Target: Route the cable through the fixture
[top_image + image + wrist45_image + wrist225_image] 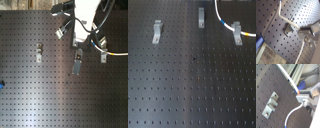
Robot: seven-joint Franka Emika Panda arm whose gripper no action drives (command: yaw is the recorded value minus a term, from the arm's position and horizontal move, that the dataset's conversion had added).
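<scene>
Black perforated board (193, 95) fills both exterior views; most of it bare. Panda arm (85, 20) enters from the top of the second exterior view, its white body over the upper middle of the board.

Three grey clips stand in a row in the first exterior view: left clip (157, 31), middle clip (201, 17), right clip (237, 33). Left clip sits well apart from the other two and from the cable.

Cable (221, 19): thin white cord, curving down from the top edge of the first exterior view, passing between middle and right clips, then running off toward the first exterior view's right with yellow and blue bands near the right clip. It appears to touch or pass the right clip; whether it is seated in the slot cannot be told. In the first wrist view the cord lies across a clip (288, 29).

Gripper (304, 99): fingers pressed on the cable, pinching the white cord, as the second wrist view shows.

Progress, by judgement: early to middle. At most one clip engaged; middle and left clips look unthreaded. Remaining: carry the held cord across and lay it into those slots.
</scene>
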